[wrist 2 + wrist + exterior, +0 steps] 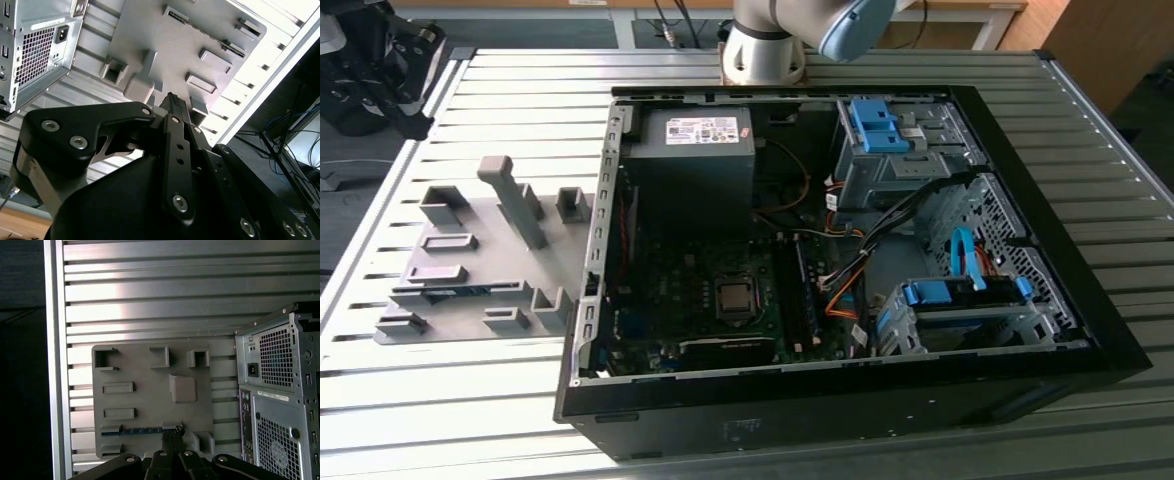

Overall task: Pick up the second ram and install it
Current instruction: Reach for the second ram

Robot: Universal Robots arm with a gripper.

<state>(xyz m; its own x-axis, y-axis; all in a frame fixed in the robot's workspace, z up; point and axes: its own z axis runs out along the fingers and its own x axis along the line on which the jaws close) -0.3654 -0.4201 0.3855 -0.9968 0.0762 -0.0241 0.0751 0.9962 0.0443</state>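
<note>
Hovering over grey plastic fixture tray [145,405], black claw [173,436] is riding pressed together, empty; thin blue circuit-board ram [135,430] is lying in that tray, not yet picked or installed.

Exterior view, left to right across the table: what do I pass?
Grey fixture plate with the ram slotted in it → power supply → upper blue latch → right case wall.

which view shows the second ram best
The first wrist view: the second ram runs as a long blue strip in a slot of the grey holder. The exterior view gives a short blue sliver. In the second wrist view I cannot pick it out.
</note>
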